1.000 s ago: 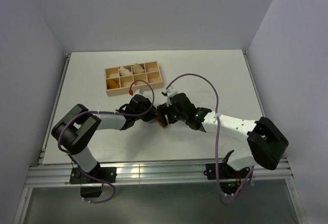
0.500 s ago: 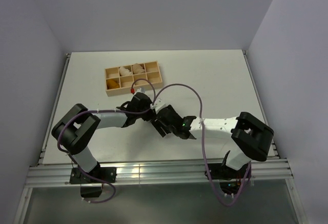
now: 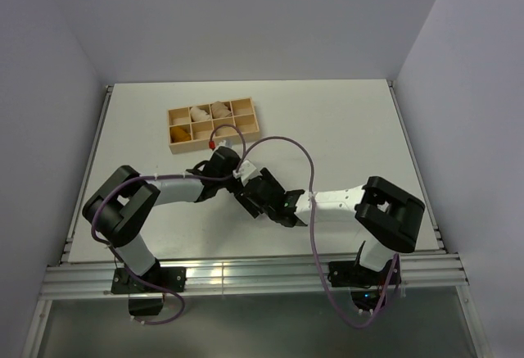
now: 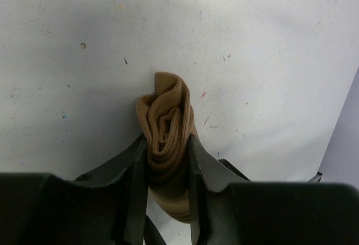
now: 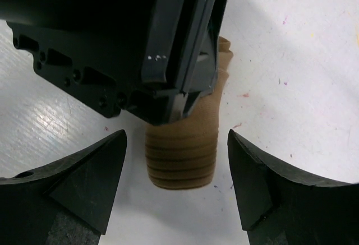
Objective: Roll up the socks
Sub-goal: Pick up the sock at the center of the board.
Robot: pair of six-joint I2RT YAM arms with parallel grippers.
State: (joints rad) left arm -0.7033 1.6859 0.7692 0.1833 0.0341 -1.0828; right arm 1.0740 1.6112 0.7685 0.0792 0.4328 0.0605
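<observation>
olive-brown sock rolled into a tight bundle.

The rolled sock lies on the table between the left fingers.

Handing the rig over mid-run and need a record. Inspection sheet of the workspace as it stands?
Surface: white table, small coloured specks.
Job's things: olive-brown sock, folded into a bundle, between the arms.
Clutter: wooden tray far left; pale bundles in some compartments, orange item in the near-left one.
End effectors: left end effector shut on the sock; right end effector open, fingers either side of the bundle, not touching.
Cables: purple cables loop off both arms.
Surroundings: plain walls, metal rail at the near edge.
</observation>
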